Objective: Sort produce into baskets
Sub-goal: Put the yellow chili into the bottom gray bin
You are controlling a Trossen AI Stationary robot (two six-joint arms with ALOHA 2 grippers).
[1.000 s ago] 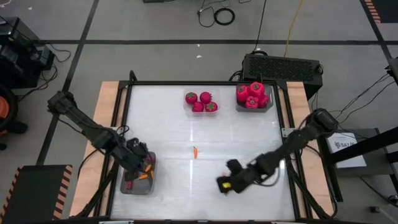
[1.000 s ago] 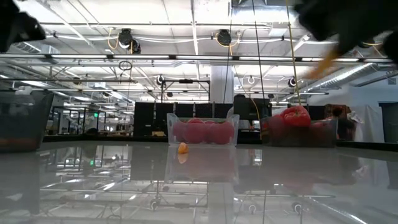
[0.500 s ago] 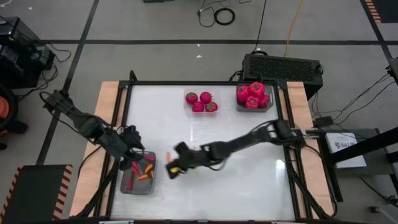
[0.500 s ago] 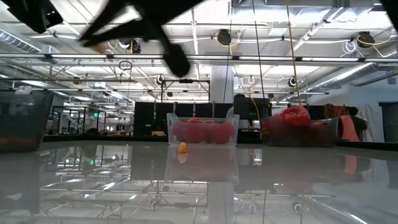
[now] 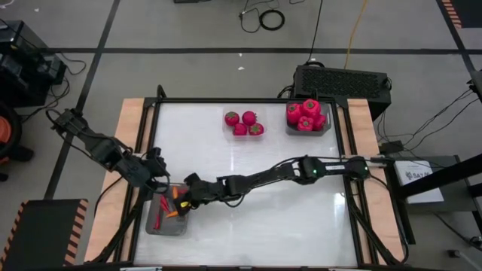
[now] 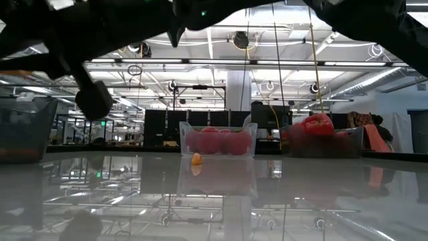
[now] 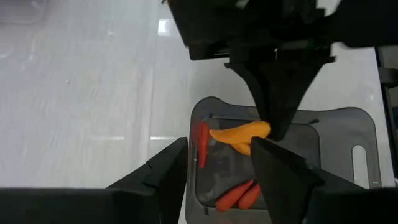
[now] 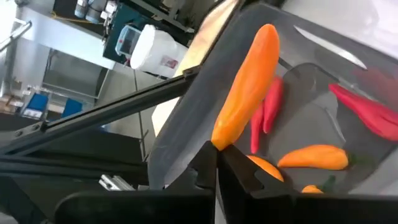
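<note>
So that it drops among its kind, an orange pepper (image 8: 249, 87) is being held pinched by the right gripper (image 5: 183, 198) above the grey basket (image 5: 151, 226); beside that basket, the left gripper (image 5: 156, 172) is being kept half-open and empty.

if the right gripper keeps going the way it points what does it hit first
Probably the grey tray and the peppers in it: the right gripper, shut on an orange pepper, points into it. Depth is unclear.

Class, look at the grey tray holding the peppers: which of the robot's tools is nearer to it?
The right tool is nearer: it hangs over the tray, holding an orange pepper. The left tool sits just beyond the tray's far edge.
</note>
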